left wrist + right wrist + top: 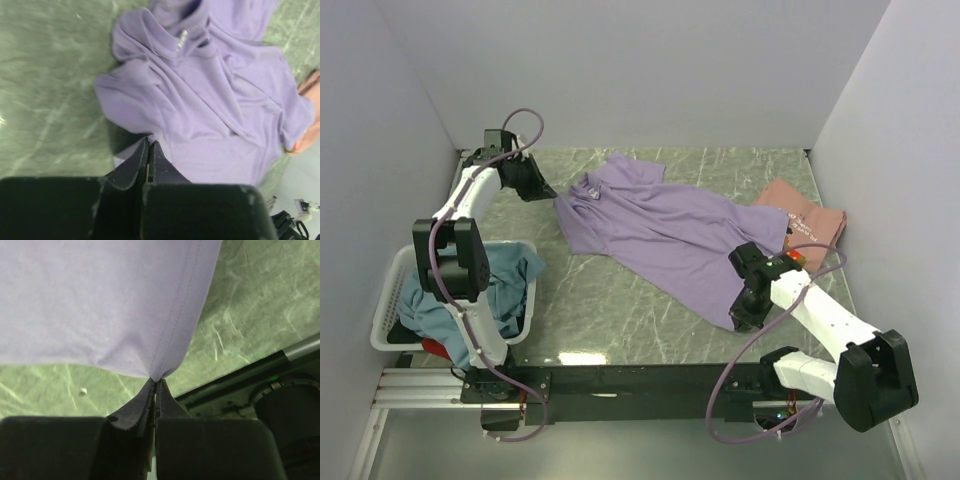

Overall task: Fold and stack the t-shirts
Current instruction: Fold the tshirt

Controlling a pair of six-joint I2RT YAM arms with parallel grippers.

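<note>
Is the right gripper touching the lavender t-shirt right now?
Touching. In the right wrist view the right gripper has its jaws shut on a hem corner of the lavender t-shirt.

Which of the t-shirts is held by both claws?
The lavender-purple t-shirt, spread mid-table; the salmon-pink one lies untouched at right, the teal one sits in the basket.

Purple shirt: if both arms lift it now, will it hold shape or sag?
Likely sags: the purple shirt lies wrinkled and draws to a point where the right end effector pinches its hem. Probably light, since thin fingertip pinches, also at the left end effector, seem enough. Pushed, it would probably bunch rather than slide.
</note>
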